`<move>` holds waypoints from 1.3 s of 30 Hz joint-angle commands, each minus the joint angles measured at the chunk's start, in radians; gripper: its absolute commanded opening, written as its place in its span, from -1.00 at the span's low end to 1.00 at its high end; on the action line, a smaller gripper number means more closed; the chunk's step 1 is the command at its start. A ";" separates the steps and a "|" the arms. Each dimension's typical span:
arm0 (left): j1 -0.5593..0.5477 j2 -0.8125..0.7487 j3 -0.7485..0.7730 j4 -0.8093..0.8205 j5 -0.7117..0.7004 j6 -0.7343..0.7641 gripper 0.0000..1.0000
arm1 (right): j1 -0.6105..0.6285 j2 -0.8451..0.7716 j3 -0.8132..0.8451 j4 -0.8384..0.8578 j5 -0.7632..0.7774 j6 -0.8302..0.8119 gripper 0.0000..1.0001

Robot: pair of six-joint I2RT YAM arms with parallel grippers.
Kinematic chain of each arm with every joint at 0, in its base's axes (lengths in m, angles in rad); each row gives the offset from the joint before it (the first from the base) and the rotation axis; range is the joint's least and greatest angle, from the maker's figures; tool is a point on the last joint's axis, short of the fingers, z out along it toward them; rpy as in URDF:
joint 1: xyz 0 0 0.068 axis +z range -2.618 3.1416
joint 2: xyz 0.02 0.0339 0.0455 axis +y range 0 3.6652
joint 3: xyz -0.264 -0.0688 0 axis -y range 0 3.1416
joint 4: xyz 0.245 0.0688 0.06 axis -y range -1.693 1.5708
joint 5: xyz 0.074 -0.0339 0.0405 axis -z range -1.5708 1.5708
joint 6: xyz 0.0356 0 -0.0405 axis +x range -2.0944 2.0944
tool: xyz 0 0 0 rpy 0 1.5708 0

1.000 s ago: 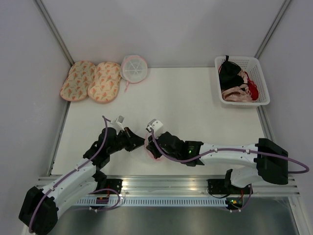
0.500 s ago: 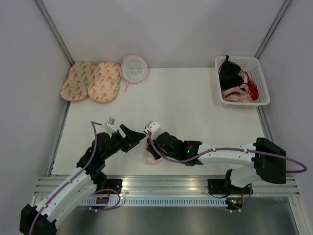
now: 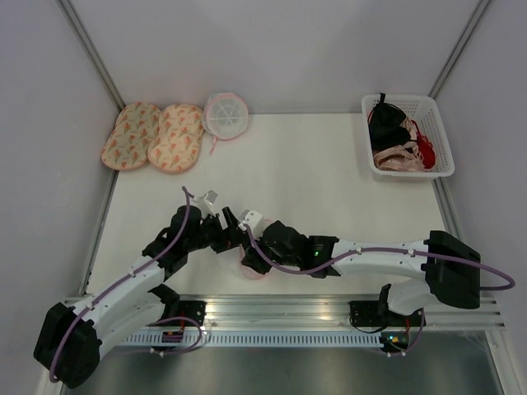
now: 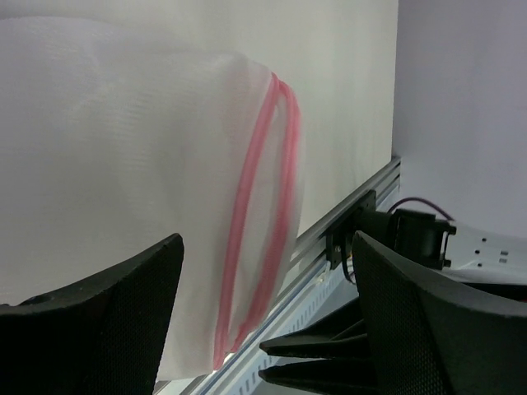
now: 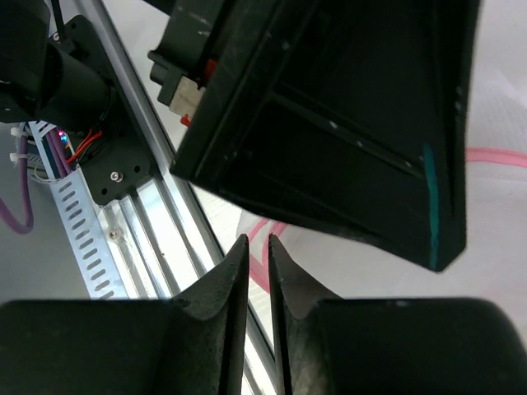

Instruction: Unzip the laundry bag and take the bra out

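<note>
At near table [image 3: 313, 181] edge: left end effector [image 4: 268, 247] is gaping open, right end effector [image 5: 258, 243] is sitting near-closed, grip unclear; laundry bag [image 4: 123, 164] is looking limp, light, so pinch pink edging [image 4: 247, 206].

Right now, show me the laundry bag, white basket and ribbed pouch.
laundry bag [image 4: 123, 148], left wrist view, mesh wall
white basket [image 3: 399, 99], top view, far rim
ribbed pouch [image 3: 225, 113], top view, centre
</note>
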 commanded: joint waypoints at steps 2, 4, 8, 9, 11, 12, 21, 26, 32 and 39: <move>-0.003 0.057 0.066 -0.001 0.126 0.164 0.71 | -0.013 0.033 0.026 0.057 -0.106 0.001 -0.59; -0.003 0.112 0.092 -0.019 0.189 0.217 0.65 | -0.017 0.049 0.029 0.065 -0.123 0.001 -0.61; -0.007 0.147 0.126 -0.101 0.179 0.302 0.60 | -0.024 0.066 0.039 0.065 -0.148 0.000 -0.54; -0.007 0.146 0.136 -0.140 0.165 0.315 0.60 | -0.027 0.057 0.041 0.057 -0.148 -0.002 -0.21; -0.009 0.141 0.147 -0.176 0.136 0.352 0.54 | -0.028 0.032 0.033 0.060 -0.152 0.000 -0.04; -0.009 0.134 0.150 -0.185 0.130 0.359 0.50 | -0.028 -0.009 0.036 0.042 -0.154 -0.008 0.10; -0.009 0.181 0.149 -0.185 0.154 0.378 0.05 | -0.100 -0.405 0.020 -0.092 -0.097 0.003 0.34; -0.009 0.175 0.132 -0.115 0.226 0.355 -0.03 | -0.175 -0.448 0.040 -0.245 0.156 0.055 0.86; -0.007 0.149 0.106 -0.023 0.284 0.335 -0.84 | -0.253 -0.580 -0.017 -0.257 0.386 0.151 0.96; -0.009 0.144 0.080 0.075 0.320 0.292 -0.95 | -0.347 -0.634 0.019 -0.329 0.337 0.151 0.96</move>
